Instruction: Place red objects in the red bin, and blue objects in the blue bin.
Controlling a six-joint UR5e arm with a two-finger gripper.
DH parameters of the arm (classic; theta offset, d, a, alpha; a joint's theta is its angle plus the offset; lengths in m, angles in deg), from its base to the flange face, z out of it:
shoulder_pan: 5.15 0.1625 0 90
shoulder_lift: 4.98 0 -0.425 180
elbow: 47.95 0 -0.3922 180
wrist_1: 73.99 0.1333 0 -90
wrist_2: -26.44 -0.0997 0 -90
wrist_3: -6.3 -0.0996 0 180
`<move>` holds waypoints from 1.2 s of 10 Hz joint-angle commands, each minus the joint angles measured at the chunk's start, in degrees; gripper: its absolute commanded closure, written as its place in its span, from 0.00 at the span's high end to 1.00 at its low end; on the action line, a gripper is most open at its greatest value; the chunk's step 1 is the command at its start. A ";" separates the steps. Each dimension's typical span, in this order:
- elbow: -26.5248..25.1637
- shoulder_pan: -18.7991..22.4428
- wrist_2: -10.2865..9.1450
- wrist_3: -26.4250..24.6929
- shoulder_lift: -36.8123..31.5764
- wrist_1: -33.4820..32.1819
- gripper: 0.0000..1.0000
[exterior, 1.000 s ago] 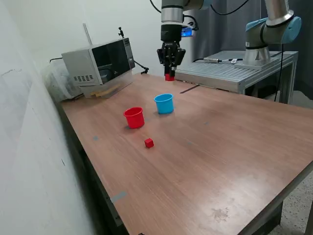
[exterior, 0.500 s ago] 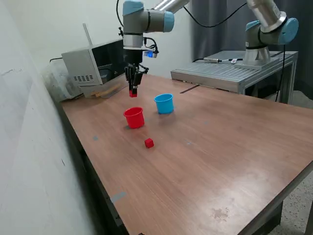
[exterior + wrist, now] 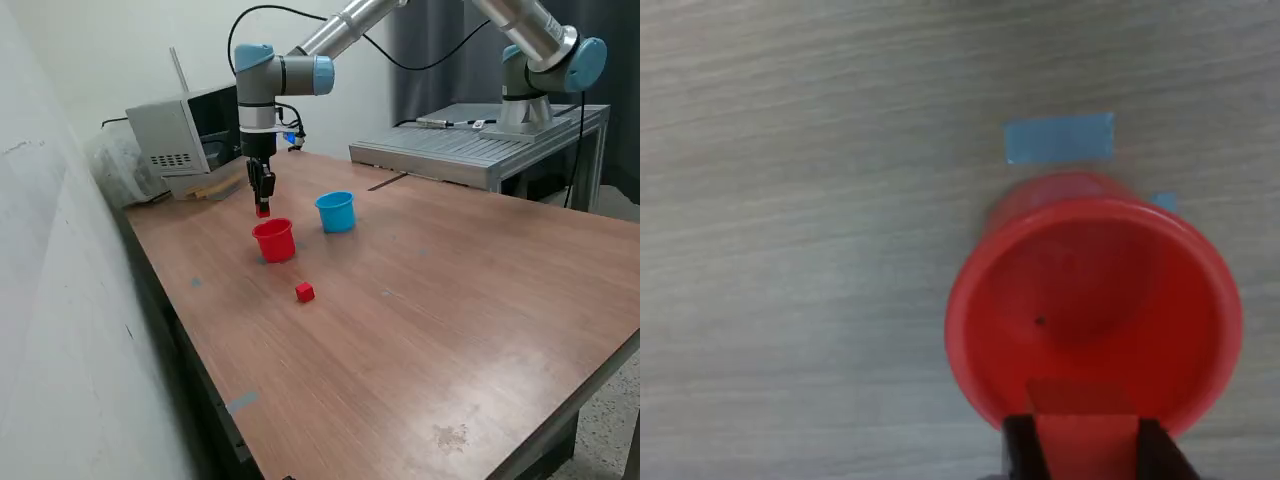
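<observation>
Since half a second ago the gripper (image 3: pixel 262 207) has dropped toward the red bin (image 3: pixel 274 240); light-blue cup (image 3: pixel 336 211) beside it; fingers clamped on a red cube (image 3: pixel 1083 440).

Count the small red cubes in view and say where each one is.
2. One red cube is held in the gripper above the red cup; another lies on the table. Others may be hidden inside the blue cup.

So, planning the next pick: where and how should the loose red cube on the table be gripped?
Probably from straight above, jaws closing on two opposite vertical faces of the red cube. It sits flat on the table, apart from the red cup, with nothing beside it.
</observation>
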 commanded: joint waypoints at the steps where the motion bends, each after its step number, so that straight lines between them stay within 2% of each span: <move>1: 0.03 -0.16 -0.15 0.00 0.10 -0.02 0.00; 2: -0.23 -0.16 -0.24 0.00 0.10 -0.02 1.00; 5: -1.46 0.10 -0.33 0.70 -0.25 0.07 1.00; 7: -4.43 1.41 -0.42 0.70 -2.96 3.23 1.00; 10: -8.83 7.64 -0.50 0.44 -10.69 3.41 1.00; 12: -9.28 11.33 -0.50 -0.09 -15.35 7.51 1.00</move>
